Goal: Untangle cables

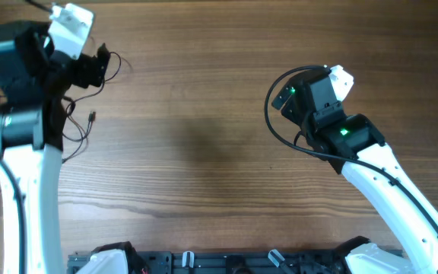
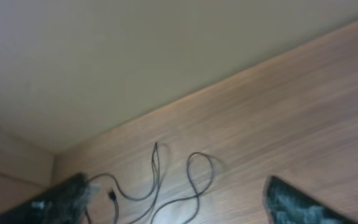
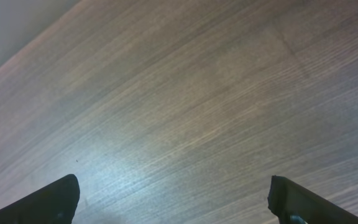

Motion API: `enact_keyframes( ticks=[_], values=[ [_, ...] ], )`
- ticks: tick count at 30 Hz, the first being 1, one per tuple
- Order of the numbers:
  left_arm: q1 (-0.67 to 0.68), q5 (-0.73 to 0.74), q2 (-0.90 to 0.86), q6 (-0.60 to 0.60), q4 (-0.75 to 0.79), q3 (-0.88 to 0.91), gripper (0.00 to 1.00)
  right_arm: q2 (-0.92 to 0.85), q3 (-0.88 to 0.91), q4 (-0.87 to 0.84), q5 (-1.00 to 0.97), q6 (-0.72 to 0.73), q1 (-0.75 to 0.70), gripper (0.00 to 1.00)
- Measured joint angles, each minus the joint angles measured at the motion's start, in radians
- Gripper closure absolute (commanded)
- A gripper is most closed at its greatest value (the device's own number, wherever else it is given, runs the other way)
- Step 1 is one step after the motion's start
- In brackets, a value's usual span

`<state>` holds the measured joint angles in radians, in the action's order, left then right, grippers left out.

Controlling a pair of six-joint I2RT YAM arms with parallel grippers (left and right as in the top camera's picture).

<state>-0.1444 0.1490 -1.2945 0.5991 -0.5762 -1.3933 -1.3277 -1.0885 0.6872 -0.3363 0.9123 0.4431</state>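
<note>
The cables are thin black wires lying in loose loops at the table's far left (image 1: 82, 125), with a tiny plug end (image 1: 92, 116). In the left wrist view they curl across the wood (image 2: 194, 177), and a small plug (image 2: 112, 196) lies near the left finger. My left gripper (image 1: 97, 67) (image 2: 176, 208) hovers over them, open, fingers wide apart. One wire runs up against the left finger; I cannot tell if it touches. My right gripper (image 1: 282, 99) (image 3: 176, 199) is open and empty over bare wood at the right, far from the cables.
The wooden table (image 1: 204, 152) ends at a far edge close behind the cables (image 2: 166, 106). A thicker black cable (image 1: 268, 114) loops out from the right arm. The arm bases sit along the front edge (image 1: 204, 262).
</note>
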Motion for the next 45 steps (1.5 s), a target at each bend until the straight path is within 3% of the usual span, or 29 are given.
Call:
enact_keyframes(
  ticks=[2,4,8,11,13,17,28,38,42,45],
  values=[
    [0.000,0.077,0.085,-0.032,-0.049,0.000,0.00,0.000,0.000,0.008,0.000,0.000,0.000,0.00],
    [0.002,0.251,0.251,-0.061,-0.203,-0.003,0.00,-0.003,0.000,0.006,0.000,0.000,0.000,0.00],
    [0.002,0.262,0.426,-0.108,-0.489,-0.007,0.00,-0.004,0.000,0.012,0.000,0.000,0.000,0.00],
    [0.002,0.237,0.468,-0.397,-0.554,-0.006,0.00,-0.004,0.000,0.011,0.000,0.000,0.000,0.00],
    [0.002,0.226,0.520,-0.519,-0.611,-0.003,0.00,-0.004,0.000,0.011,0.000,0.000,0.000,0.00],
    [0.002,0.136,0.745,-0.605,-0.604,-0.003,0.00,-0.004,0.000,0.010,0.000,0.000,0.000,0.00],
    [0.002,0.050,1.129,-0.640,-0.746,-0.003,0.00,-0.004,0.000,0.011,0.000,0.000,0.000,0.00],
    [0.002,0.031,1.280,-0.699,-0.819,0.000,0.00,-0.004,0.000,0.011,0.000,0.000,0.000,0.00],
    [0.002,0.031,1.283,-0.729,-0.694,0.050,0.00,-0.004,0.000,0.009,0.000,0.000,0.000,0.00],
    [0.002,0.031,1.287,-0.746,-0.571,0.185,0.00,-0.004,0.000,0.010,0.000,0.000,0.000,0.00]
  ],
)
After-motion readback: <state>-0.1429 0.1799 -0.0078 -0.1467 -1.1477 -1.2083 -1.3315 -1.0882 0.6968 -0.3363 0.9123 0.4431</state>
